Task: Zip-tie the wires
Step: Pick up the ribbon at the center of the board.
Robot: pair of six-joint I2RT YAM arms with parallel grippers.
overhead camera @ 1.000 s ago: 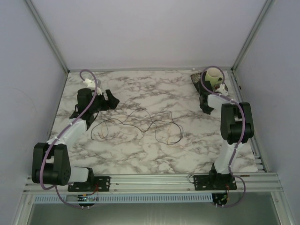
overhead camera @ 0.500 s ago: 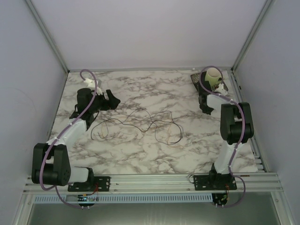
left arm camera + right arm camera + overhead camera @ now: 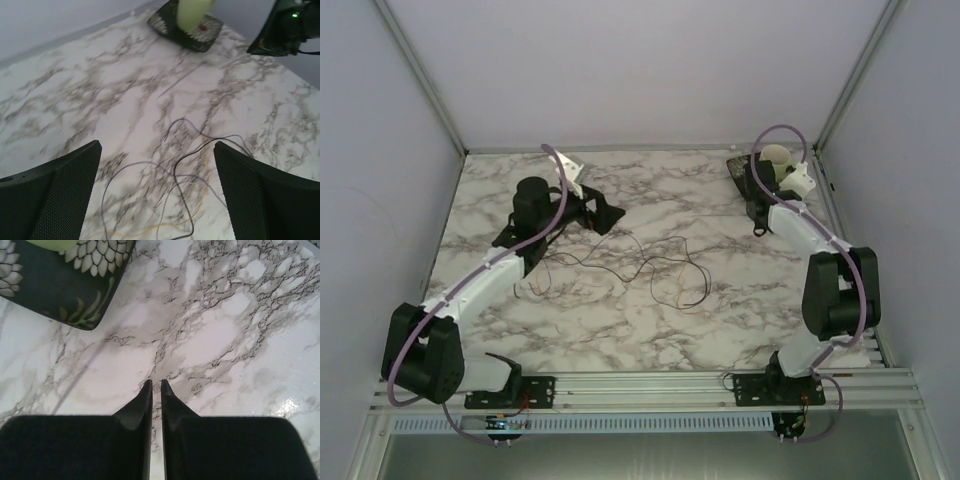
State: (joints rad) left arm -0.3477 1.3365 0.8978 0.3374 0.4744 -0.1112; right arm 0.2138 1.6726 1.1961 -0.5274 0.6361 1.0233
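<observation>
**Left pincer reaching for loose wires, nothing tied yet**

On the marble table (image 3: 620, 330), the wires (image 3: 176, 172) lie at the centre in loose dark loops, untied. My left pincer (image 3: 157, 150) hovers near their 11 o'clock edge with its jaws spread wide and empty. Farther off, at 1 o'clock, my right pincer (image 3: 156, 385) is pinched closed on nothing, low over bare marble beside a dark tray (image 3: 200, 40) holding a pale cup (image 3: 192, 12). I judge this the gathering step. Next, my left pincer must drop and close on several strands together. A faint line (image 3: 175, 86) near the tray may be the tie; I cannot tell.
</observation>
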